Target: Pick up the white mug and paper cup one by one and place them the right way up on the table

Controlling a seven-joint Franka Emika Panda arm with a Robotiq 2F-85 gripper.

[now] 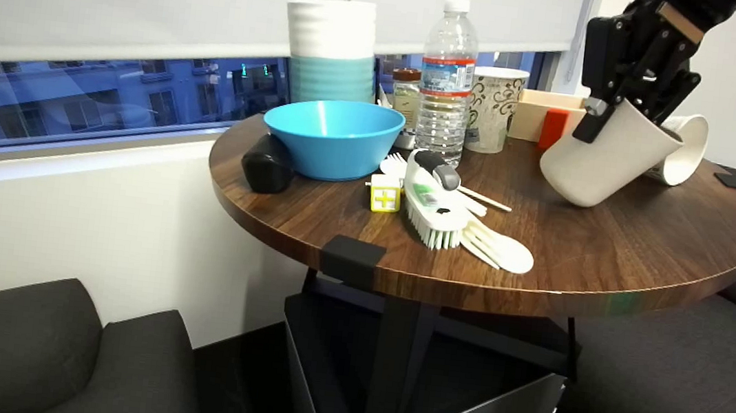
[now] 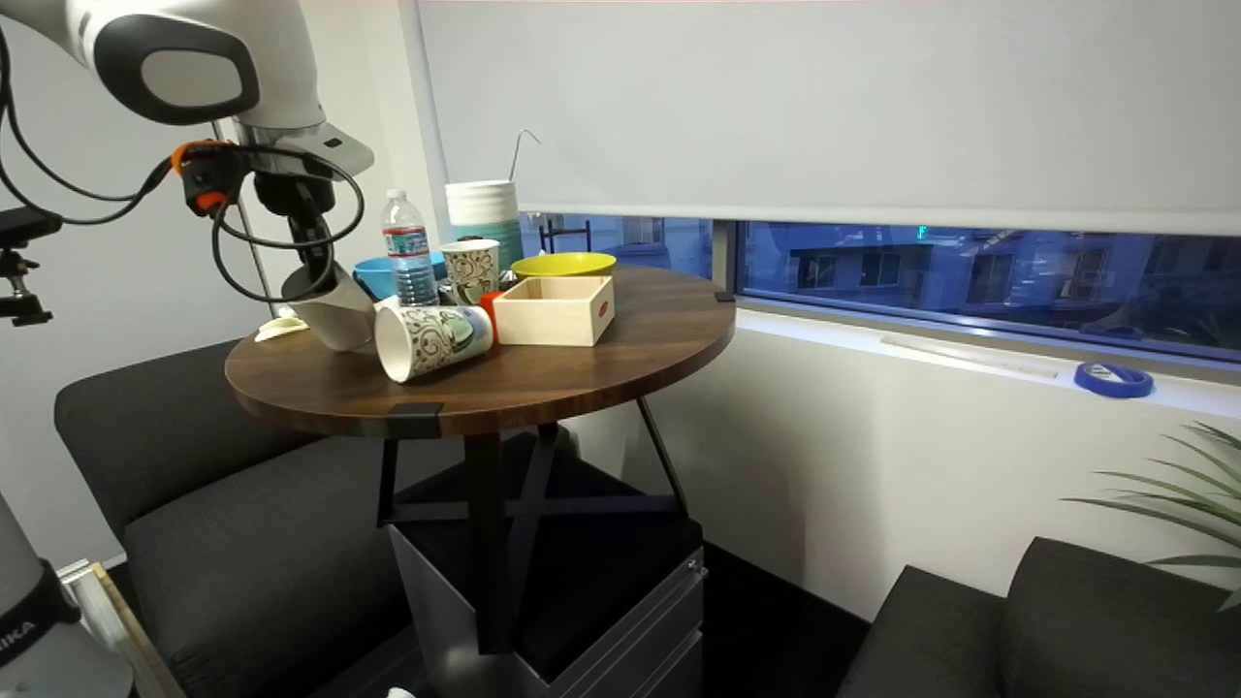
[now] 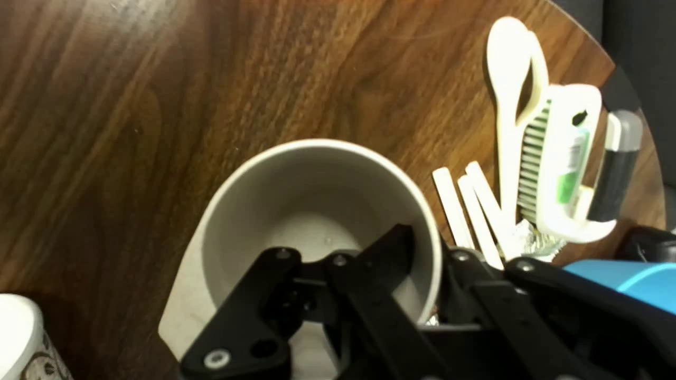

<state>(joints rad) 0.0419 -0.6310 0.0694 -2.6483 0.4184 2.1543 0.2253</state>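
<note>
The white mug (image 1: 606, 157) is tilted, mouth up toward my gripper (image 1: 603, 115). It also shows in an exterior view (image 2: 344, 315) and in the wrist view (image 3: 253, 206), where I look into its empty inside. My gripper (image 3: 430, 258) is shut on the mug's wall, one finger inside, one outside. The mug's low bottom edge is at or just above the table (image 1: 676, 235); I cannot tell if it touches. The paper cup (image 2: 436, 339) lies on its side on the table beside the mug, mouth open (image 1: 686, 153); part shows in the wrist view (image 3: 21, 338).
A patterned cup (image 1: 490, 109) stands upright behind a water bottle (image 1: 448, 77). A wooden box (image 2: 553, 310) and red block (image 1: 552, 128) stand behind the mug. A brush (image 1: 434, 204), plastic cutlery (image 1: 508, 251) and blue bowl (image 1: 334, 140) lie to one side. A yellow bowl (image 2: 567, 265) is farther back.
</note>
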